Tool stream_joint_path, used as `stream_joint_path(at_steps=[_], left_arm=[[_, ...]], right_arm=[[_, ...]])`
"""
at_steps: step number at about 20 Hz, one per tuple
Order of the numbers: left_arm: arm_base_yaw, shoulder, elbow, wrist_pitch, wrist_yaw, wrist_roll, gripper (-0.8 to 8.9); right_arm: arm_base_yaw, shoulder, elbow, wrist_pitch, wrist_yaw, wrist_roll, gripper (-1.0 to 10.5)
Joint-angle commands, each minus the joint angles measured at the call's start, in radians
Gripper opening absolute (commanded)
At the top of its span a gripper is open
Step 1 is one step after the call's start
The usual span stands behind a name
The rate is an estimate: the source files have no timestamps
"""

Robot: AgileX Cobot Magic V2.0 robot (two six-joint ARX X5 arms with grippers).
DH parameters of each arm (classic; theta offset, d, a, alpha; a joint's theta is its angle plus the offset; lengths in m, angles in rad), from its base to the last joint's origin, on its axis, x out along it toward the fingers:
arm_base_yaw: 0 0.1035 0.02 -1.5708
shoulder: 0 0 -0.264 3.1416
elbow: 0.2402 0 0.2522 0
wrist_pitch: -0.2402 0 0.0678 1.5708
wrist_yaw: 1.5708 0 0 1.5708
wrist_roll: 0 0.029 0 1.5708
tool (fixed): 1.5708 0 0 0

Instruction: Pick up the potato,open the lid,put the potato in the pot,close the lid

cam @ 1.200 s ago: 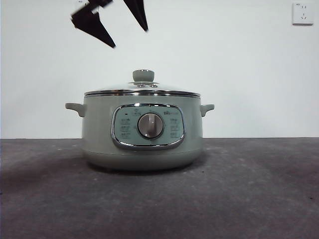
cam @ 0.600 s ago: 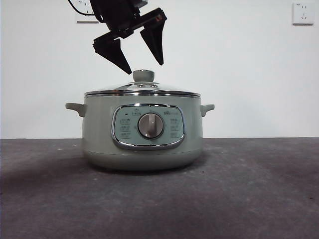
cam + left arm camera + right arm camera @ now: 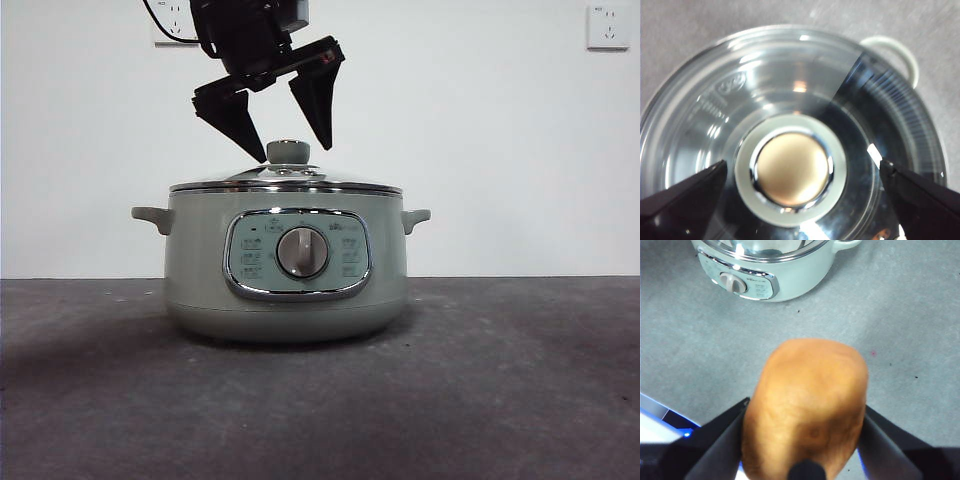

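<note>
Left tool [image 3: 292,148] is spread wide right over the lid [image 3: 285,182], tips flanking the knob [image 3: 287,152] at about knob-top height, one per side, neither touching as far as I can see. Left wrist view agrees: knob [image 3: 791,169] sits roughly centred between the two jaws with a clear gap each side. Lid is seated on the pot [image 3: 285,262], which stands on the worktop [image 3: 500,380]. Right tool [image 3: 802,440] is clamped on the potato [image 3: 807,400], held above the worktop and off to the pot's front side, so pick-up is done and the step in hand is opening the lid. To do it well: drop straight down until the tips are below the knob's widest part, at its neck, then close evenly. Knob is small and smooth, so a high pinch will probably slip off. It looks slightly nearer one jaw in the wrist view, though that picture is soft; a small centring nudge before closing would stop the lid being shoved sideways on its rim. Lift vertically first to clear the steel rim, then carry it aside far enough to leave the opening free. Keep the potato arm parked clear until the lid is away, else the arms could clash over the pot.
</note>
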Motion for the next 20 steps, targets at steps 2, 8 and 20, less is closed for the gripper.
stream_joint_path(at_steps=[2,8,20], left_arm=[[-0.002,0.034,0.002,-0.002,-0.011,0.011,4.42],[-0.003,0.035,0.002,0.016,-0.035,0.011,1.63],[0.035,-0.047,0.003,0.041,-0.166,0.066,-0.12]], right_arm=[[0.0,0.0,-0.004,-0.022,0.0,0.018,-0.1],[0.0,0.0,-0.004,-0.022,0.0,0.018,-0.1],[0.0,0.033,-0.004,0.091,0.003,0.092,-0.1]])
